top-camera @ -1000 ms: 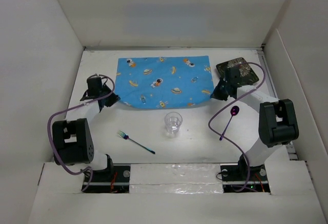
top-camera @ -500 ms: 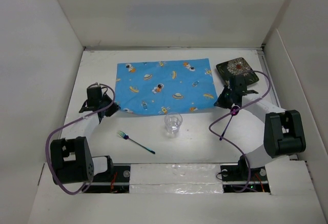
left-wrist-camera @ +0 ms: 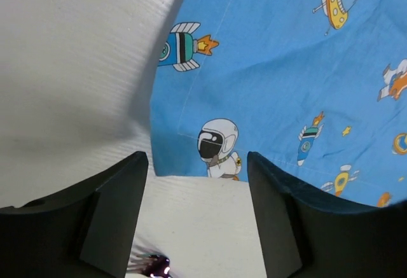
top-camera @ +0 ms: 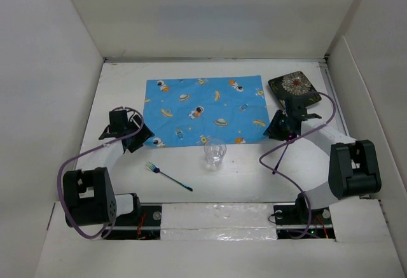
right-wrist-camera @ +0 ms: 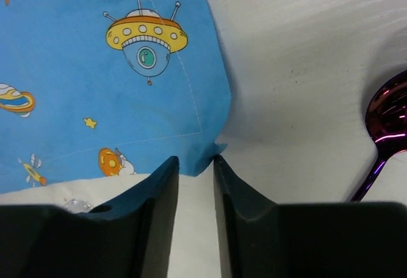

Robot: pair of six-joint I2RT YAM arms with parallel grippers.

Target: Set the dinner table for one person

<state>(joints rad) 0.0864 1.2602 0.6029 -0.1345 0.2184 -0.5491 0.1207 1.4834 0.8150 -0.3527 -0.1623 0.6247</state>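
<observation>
Top view: the blue space-print cloth placemat (top-camera: 202, 109) is spread on the matte white dinner table (top-camera: 241, 176). The clear plastic cup (top-camera: 215, 152), iridescent metal fork (top-camera: 168, 176), shiny purple spoon (top-camera: 279, 163) and dark floral square plate (top-camera: 294, 88) are not yet placed.
Left wrist: the left gripper (left-wrist-camera: 197, 214) is open, with a placemat corner just ahead.
Right wrist: the right gripper (right-wrist-camera: 196, 182) is slightly parted and grips nothing, with the table beneath.

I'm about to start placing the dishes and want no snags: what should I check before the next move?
1. Placemat lies flat on the table: not yet, its near right corner is curled up.
2. Left gripper free of the placemat: ok, jaws wide apart, nothing between them.
3. Right gripper free of the placemat: cannot tell; jaws narrowly apart, the cloth's corner at their tips.
4. Cup off the placemat: ok; it stands just in front of the near edge.
5. Fork, spoon and plate unheld: ok.
</observation>
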